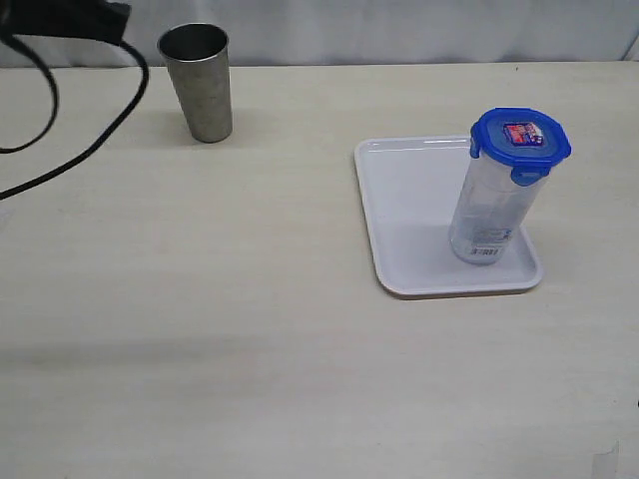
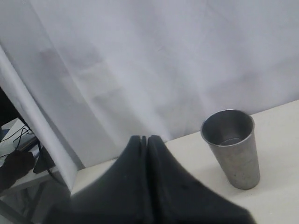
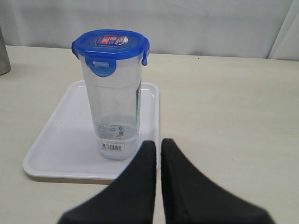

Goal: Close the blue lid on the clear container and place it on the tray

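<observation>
Counted one clear container [image 1: 487, 210], one blue lid [image 1: 519, 137], one tray [image 1: 409, 215], one grey metal tumbler [image 1: 200, 85], one black cable [image 1: 125, 110] and two grippers. Found the container upright on the tray, near its four o'clock corner in the exterior view, with the lid seated on its mouth: red-and-white sticker up, the clip tab facing the camera folded down. Found the tray flat on the pale desk [image 1: 230, 329], at about three o'clock from the desk's middle. Placed the tumbler well apart from it, toward ten o'clock, upright with its mouth open upward. Traced the cable looping over the desk's ten o'clock corner, near the tumbler.

Got from the exterior view alone the whole layout — tray, container, tumbler and cable together. Got from the left wrist view alone the left gripper [image 2: 146, 142], jaws pressed together with nothing between them, plus a nearer look at the tumbler against a white curtain [image 2: 163, 60]. Got from the right wrist view alone the right gripper [image 3: 158, 147], jaws slightly apart and holding nothing, apart from the container — and the white barcode label [image 3: 112, 144] near the container's base, sharp enough there to show its bars. Caught a sliver of the tumbler at that view's edge too.
</observation>
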Action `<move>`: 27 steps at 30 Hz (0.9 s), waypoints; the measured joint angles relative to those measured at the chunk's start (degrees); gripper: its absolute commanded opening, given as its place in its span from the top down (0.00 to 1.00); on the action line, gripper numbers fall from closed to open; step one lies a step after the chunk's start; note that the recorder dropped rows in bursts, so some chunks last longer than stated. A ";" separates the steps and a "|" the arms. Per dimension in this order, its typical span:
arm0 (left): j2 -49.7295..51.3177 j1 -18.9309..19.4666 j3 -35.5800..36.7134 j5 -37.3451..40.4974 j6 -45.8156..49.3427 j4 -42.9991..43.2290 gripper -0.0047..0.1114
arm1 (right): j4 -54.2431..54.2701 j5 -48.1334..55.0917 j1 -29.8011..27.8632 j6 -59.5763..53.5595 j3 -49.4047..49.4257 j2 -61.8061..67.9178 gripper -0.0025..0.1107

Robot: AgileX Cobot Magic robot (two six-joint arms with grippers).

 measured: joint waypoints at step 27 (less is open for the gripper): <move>-46.45 15.53 24.49 -0.16 0.00 -0.14 0.96 | -0.13 0.13 0.00 0.00 0.00 0.00 0.94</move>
